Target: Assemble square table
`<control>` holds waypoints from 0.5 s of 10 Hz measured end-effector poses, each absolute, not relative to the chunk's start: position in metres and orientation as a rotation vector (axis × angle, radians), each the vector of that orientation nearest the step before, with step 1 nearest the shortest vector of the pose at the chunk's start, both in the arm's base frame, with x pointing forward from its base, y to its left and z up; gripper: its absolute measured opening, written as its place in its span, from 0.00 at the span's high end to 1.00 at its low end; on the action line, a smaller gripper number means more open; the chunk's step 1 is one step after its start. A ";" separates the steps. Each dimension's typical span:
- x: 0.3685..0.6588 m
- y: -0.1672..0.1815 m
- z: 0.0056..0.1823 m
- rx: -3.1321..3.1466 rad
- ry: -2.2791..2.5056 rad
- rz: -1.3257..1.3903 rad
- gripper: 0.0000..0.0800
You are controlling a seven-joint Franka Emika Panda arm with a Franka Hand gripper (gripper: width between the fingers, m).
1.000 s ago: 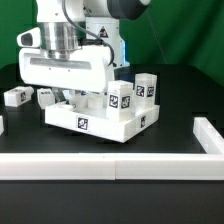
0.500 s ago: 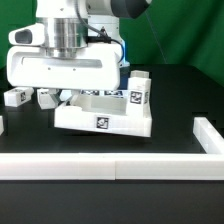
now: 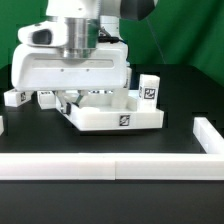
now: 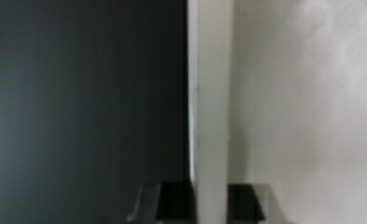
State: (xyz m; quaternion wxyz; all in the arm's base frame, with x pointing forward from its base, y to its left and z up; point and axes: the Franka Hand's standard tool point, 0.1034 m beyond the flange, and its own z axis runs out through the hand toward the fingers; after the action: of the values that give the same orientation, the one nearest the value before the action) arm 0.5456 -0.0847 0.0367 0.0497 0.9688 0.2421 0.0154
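We log: tabletop (image 3: pixel 105 118), mid-desk, rim clamped in gripper (image 4: pixel 210 205); two legs (image 3: pixel 149 88) upright at its corners.

The Panda arm (image 3: pixel 95 10) is glossy white with smooth rounded shells, and a black joint section shows near its top. A grey metal cylinder (image 3: pixel 75 35) forms the wrist. Below it is a wide, white, box-shaped housing (image 3: pixel 70 68) with softly rounded edges. The gripper (image 4: pixel 210 203) ends in two dark, flat-faced fingers (image 4: pixel 171 203).
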 end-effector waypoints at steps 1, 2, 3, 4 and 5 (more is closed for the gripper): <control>0.549 -0.086 0.038 2.852 1.033 0.005 0.92; 0.543 -0.089 0.035 2.834 1.084 -0.010 0.92; 0.542 -0.090 0.035 2.795 1.173 -0.021 0.92; 0.542 -0.091 0.034 2.761 1.245 -0.029 0.92; 0.543 -0.090 0.034 2.736 1.291 -0.035 0.92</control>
State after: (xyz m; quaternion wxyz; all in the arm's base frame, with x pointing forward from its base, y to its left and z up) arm 0.5431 -0.0902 0.0342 0.0579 0.9028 0.4259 -0.0114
